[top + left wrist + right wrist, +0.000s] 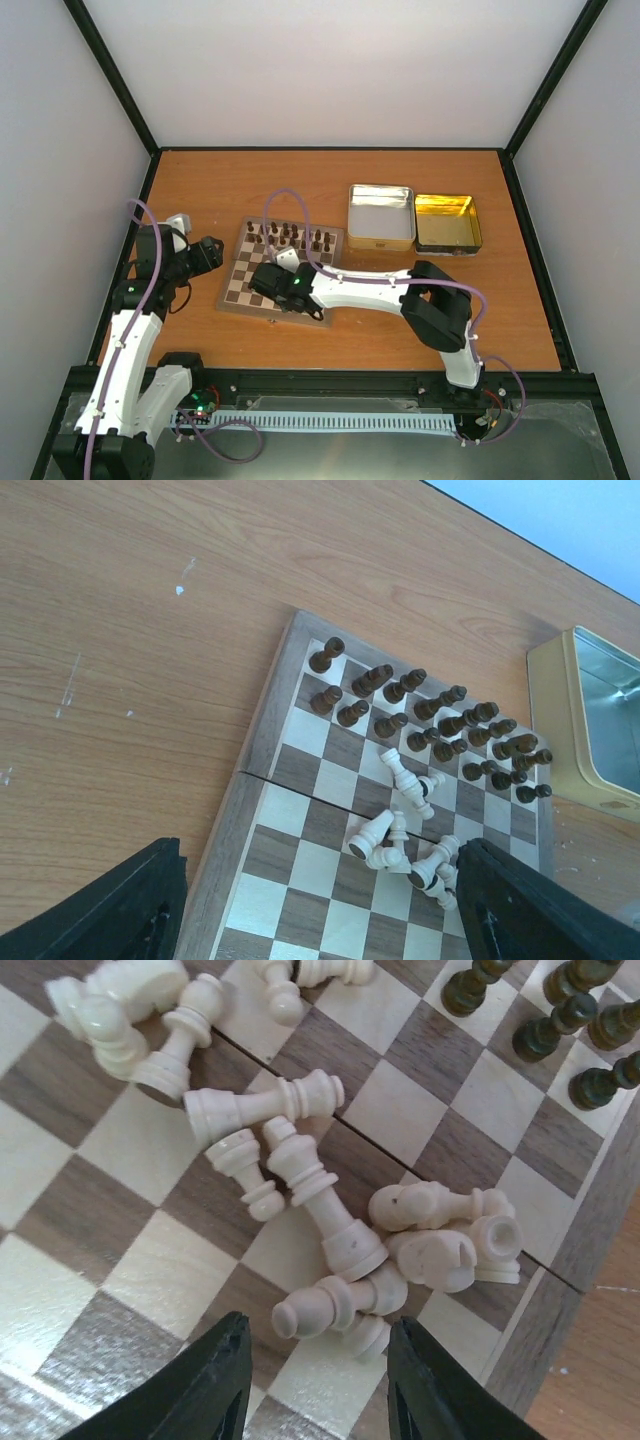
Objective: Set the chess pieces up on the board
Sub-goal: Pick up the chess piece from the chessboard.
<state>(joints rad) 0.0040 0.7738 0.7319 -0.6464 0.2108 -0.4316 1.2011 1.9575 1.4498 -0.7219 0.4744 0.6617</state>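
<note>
from where i stand the trouble is the heap: the cream pieces point(300, 1175) lie on their sides in a tangle near the middle of the board point(90, 1170), touching and overlapping, while the dark pieces point(430, 715) stand upright in two rows along the far edge. the right pincer point(320, 1385) hangs low over the heap, partly open and closing, with nothing between its fingers and one fallen piece just past the tips. if it clamps there it could catch two at once, or squeeze a rounded body so it squirts away and rolls. a nudge might scatter the pile toward the dark rows and topple them. the left pincer point(320, 925) is released, empty, beside the board's left edge, near enough that the arms could crowd each other.
</note>
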